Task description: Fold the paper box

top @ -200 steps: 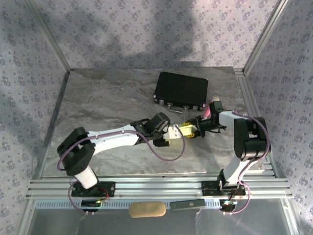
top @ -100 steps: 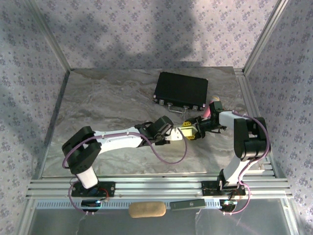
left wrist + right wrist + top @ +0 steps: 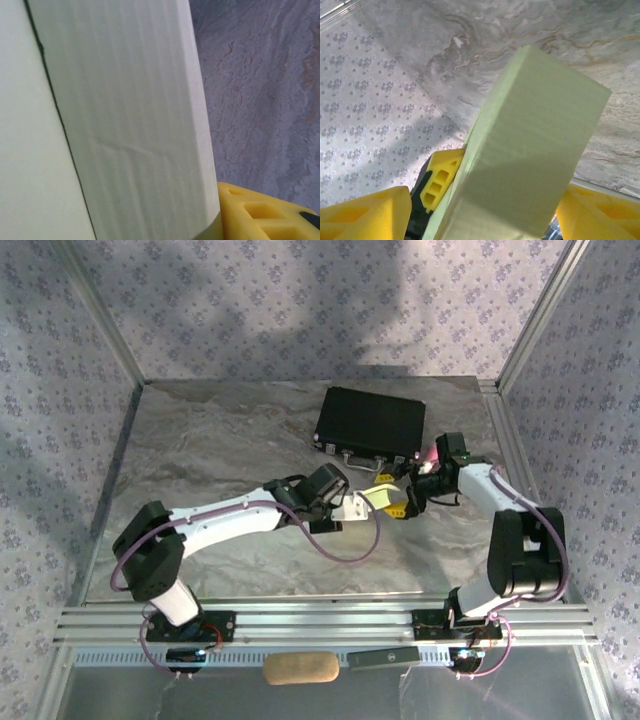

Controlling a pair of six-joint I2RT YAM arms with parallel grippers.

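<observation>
Found the left gripper [image 3: 350,508] closed on the paper box [image 3: 377,497], judging by one yellow finger [image 3: 440,179] lying flat against the box's long face in the right wrist view, and by the box hanging clear of the table [image 3: 220,440] with nothing else clamping it. Found the right gripper [image 3: 401,504] standing wide, its yellow fingers [image 3: 365,212] set either side of the box's end, with a plain gap on one side; cannot tell about contact on the other. Located the box mid-table between the two grippers, lifted and tilted, on the near side of the black case [image 3: 372,424] with the metal handle and apart from it. Observed a formed rectangular block, pale yellow-green, with the visible end squared off. Recorded a faint crease [image 3: 122,149] on the broad face in the left wrist view. Judged the step in hand as a change of hold, with the right jaws off the end and ready for a fresh purchase or a press on a remaining flap; no loose flaps visible, so no firm finding on progress. Recommended practice: hold the left clamp steady and no tighter, given thin card already creased; bring the right fingers in square to a panel edge, not a corner; press along the fold line rather than across the face; avoid twisting one gripper against the other, likely to rack the block out of square; stay clear of the case on the far side.
</observation>
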